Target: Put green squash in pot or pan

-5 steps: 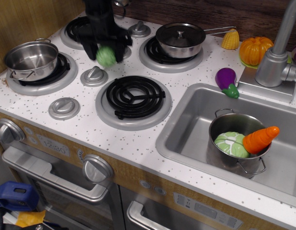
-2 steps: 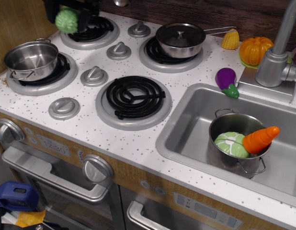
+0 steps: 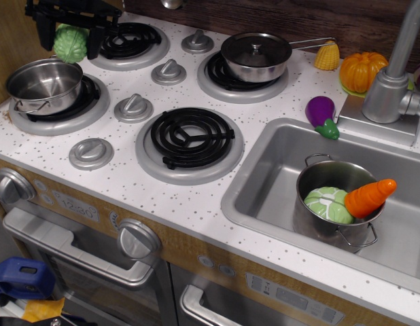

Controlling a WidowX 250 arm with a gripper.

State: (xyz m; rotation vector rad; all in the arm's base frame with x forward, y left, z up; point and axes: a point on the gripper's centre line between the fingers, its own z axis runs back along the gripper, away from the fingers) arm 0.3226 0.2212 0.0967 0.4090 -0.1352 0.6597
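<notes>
In the only view, the black claw (image 3: 69, 34) is at the top left corner, its two fingers clamped on the green squash (image 3: 69, 43), one finger on each side. The squash hangs in the air just behind and above the rim of the steel pot (image 3: 45, 84), not inside it. This pot w/ two loop handles sits on the front left burner (image 3: 57, 109) and looks empty. On the counter (image 3: 196, 204), the lidded pan (image 3: 256, 56) sits on the back right burner. In the sink (image 3: 264, 197) a second pot (image 3: 336, 204) holds a cabbage half (image 3: 327, 205) and an orange carrot (image 3: 368, 197).
</notes>
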